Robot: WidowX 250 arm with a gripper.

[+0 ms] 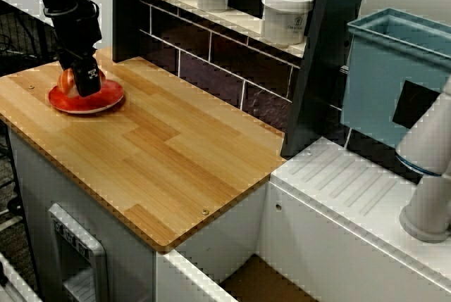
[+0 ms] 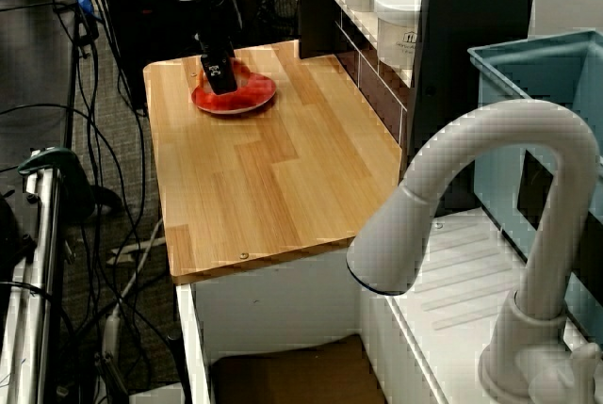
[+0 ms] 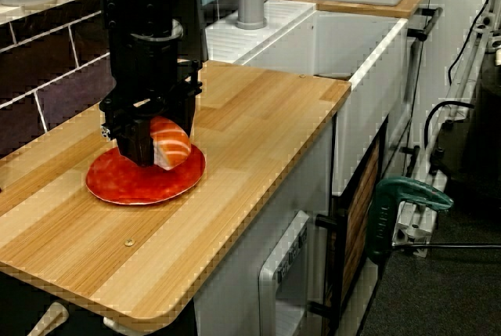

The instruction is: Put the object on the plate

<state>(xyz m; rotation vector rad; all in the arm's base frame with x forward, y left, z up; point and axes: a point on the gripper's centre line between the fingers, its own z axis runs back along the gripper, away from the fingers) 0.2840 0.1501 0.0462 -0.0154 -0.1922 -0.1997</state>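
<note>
The sushi [image 3: 170, 142] is a small toy piece with an orange top, pale stripes and a white rice bottom. It sits tilted over the middle of the plate [image 3: 133, 186], with its lower end on or just above the red surface. The plate is round, flat, shiny and red, and it lies on the wooden counter near the far left corner.

Wooden countertop [image 1: 162, 154] fills centre of frame. Three white lidded jars [image 1: 286, 13] line the tiled shelf, upper middle. Blue bin [image 1: 394, 80] at right edge. White faucet [image 2: 490, 225] at lower right, over ribbed white drainboard [image 1: 352, 186]. Cables [image 2: 104, 187] at left.
</note>
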